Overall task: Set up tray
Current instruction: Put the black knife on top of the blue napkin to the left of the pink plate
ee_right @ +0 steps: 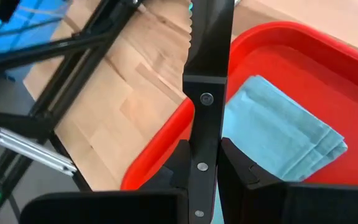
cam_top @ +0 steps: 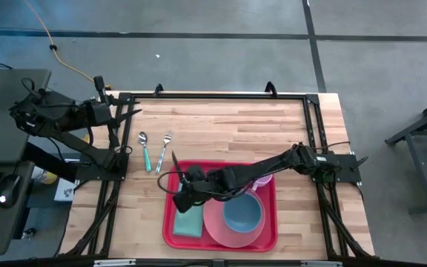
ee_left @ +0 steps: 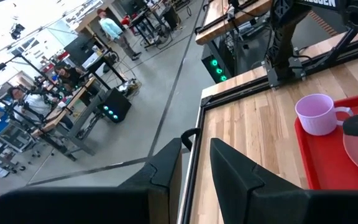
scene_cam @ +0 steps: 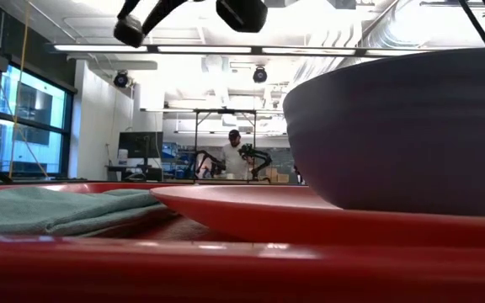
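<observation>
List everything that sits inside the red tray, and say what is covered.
Inside the red tray: a folded teal cloth, a pink plate carrying a blue bowl, and a pale purple mug. The right arm covers part of the mug and the tray floor.

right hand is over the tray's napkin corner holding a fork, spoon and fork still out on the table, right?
Not quite. The right hand, over the tray by the napkin, holds a knife, as the right wrist view shows. The spoon and fork lie on the table.
</observation>
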Available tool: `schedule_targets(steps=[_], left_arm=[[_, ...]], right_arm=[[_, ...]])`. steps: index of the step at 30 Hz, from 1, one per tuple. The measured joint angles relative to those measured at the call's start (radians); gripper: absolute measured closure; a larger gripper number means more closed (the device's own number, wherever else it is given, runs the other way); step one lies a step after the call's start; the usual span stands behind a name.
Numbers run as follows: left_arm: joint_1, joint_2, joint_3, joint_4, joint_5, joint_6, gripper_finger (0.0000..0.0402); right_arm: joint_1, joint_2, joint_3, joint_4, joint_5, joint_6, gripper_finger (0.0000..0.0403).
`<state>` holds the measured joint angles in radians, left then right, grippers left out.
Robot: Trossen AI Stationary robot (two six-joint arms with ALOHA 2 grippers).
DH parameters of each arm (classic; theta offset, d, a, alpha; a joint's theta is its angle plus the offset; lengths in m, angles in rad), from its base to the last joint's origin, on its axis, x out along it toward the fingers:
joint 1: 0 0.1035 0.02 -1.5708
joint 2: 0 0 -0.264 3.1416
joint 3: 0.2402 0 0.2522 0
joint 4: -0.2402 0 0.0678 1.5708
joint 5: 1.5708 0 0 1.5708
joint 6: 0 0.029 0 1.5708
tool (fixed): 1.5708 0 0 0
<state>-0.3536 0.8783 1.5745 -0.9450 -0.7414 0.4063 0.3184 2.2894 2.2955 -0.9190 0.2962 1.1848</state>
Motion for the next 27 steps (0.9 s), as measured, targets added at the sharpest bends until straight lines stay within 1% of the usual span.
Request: schedule_targets(steps=[4, 8, 15, 21, 24, 27], left_arm=[[0.000, 0.000, 0.000, 0.000, 0.000, -0.004, 0.0284], [0.000, 0.000, 0.000, 0.000, 0.000, -0.018, 0.0284], [0.000, 0.000, 0.000, 0.000, 0.001, -0.019, 0.0284], [0.000, 0.000, 0.000, 0.000, 0.002, -0.023, 0.0284], [0.000, 0.000, 0.000, 0.000, 0.002, -0.023, 0.0284], [0.000, 0.000, 0.000, 0.000, 0.002, -0.023, 0.0284]], right_arm=[[0.009, 0.008, 0.000, 0.004, 0.017, 0.056, 0.0379], [0.036, 0.040, 0.000, 0.045, 0.038, 0.124, 0.0379], [0.074, 0.094, -0.001, 0.064, 0.040, 0.235, 0.0379], [0.100, 0.100, -0.012, 0.075, 0.072, 0.310, 0.0379], [0.111, 0.102, -0.022, 0.068, 0.071, 0.348, 0.0379], [0.120, 0.118, -0.021, 0.107, 0.066, 0.373, 0.0379]])
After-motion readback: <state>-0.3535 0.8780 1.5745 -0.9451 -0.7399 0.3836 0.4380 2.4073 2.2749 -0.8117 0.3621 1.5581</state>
